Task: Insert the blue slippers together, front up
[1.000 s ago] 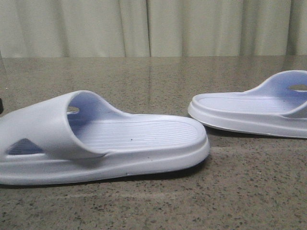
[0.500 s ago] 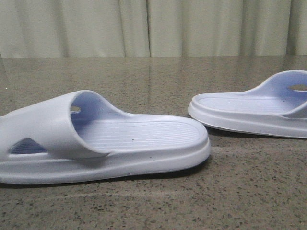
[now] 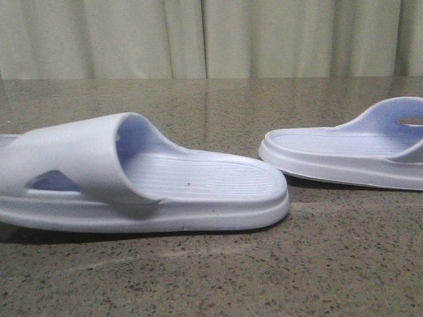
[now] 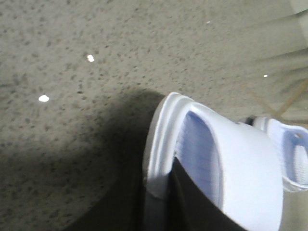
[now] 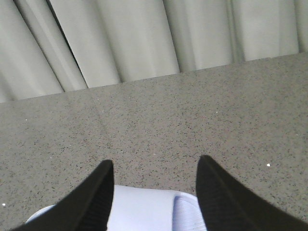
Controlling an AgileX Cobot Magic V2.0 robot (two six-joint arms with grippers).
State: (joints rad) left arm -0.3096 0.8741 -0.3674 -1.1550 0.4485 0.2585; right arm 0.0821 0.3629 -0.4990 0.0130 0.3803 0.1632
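On speckled table (image 3: 211, 277): left slipper (image 3: 142, 181), toe end lifted, near front edge, heel pointing right; right slipper (image 3: 344, 152) sitting farther back at right, bare stone between them. Left gripper (image 4: 168, 202) pinching left slipper's toe rim, dark finger (image 4: 192, 207) pressing inside under strap. Right gripper (image 5: 153, 192) hovering with jaws spread over right slipper's strap, not touching. Curtain (image 3: 211, 36) closing off far edge.
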